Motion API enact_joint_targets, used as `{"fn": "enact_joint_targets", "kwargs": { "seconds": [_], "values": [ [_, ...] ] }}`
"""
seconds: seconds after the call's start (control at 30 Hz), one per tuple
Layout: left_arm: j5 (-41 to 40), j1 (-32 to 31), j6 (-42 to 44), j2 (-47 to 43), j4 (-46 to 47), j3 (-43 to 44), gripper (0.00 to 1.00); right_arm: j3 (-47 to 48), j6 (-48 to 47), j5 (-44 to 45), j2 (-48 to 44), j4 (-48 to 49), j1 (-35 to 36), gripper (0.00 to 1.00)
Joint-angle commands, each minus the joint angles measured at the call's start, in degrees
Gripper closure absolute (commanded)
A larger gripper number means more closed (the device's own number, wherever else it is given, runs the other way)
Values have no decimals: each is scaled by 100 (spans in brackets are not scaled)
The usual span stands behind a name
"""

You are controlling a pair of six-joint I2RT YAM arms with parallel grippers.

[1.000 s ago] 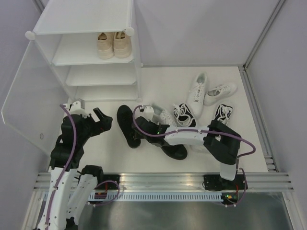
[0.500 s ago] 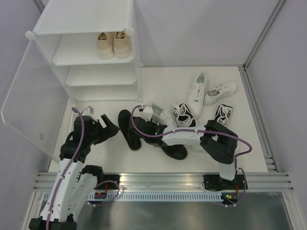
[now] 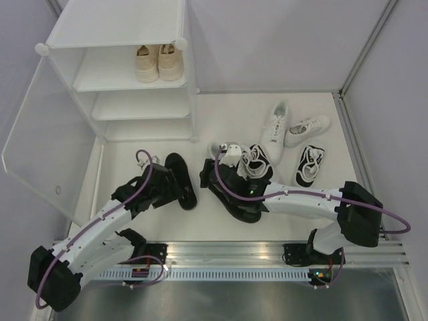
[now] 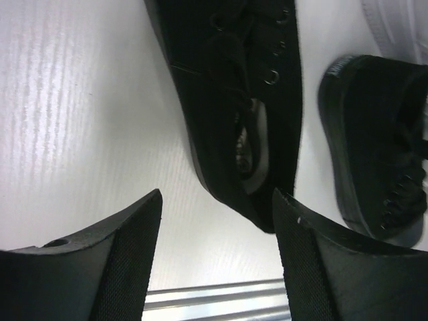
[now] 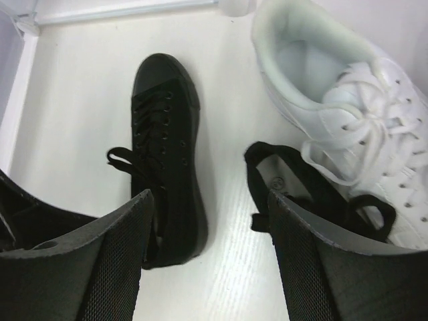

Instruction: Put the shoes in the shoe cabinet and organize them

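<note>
The shoe cabinet point(image 3: 120, 73) stands at the far left with a beige pair point(image 3: 159, 62) on an upper shelf. One all-black shoe point(image 3: 181, 179) point(image 4: 227, 100) point(image 5: 167, 134) lies on the floor in front of it. My left gripper point(image 3: 168, 186) point(image 4: 217, 195) is open at its heel, nothing between the fingers. The second black shoe point(image 3: 234, 200) point(image 4: 374, 160) point(image 5: 294, 184) lies partly under my right arm. My right gripper point(image 3: 207, 175) point(image 5: 208, 196) hangs open between the two black shoes, holding nothing. A white shoe point(image 3: 227, 152) point(image 5: 348, 114) lies just beyond.
The cabinet's frosted door point(image 3: 40, 140) stands swung open at the left. Two black-and-white shoes point(image 3: 256, 160) point(image 3: 309, 165) and two more white shoes point(image 3: 274, 130) point(image 3: 306, 130) lie to the right. A metal rail point(image 3: 221, 253) runs along the near edge.
My right gripper has opened, let go of the black shoe and drawn back to the right. My left arm has reached right and down to that shoe's heel, its jaws narrowing.
</note>
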Motion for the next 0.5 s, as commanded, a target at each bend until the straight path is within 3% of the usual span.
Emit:
{"fn": "enact_joint_targets", "kwargs": {
  "seconds": [0.0, 0.47],
  "values": [
    [-854, -152, -714, 281, 479, -121, 30, -405, -60, 250, -282, 20, 47, 26],
    [-855, -573, -1181, 1345, 1078, -446, 46, -872, -112, 444, -502, 90, 47, 28]
  ]
}}
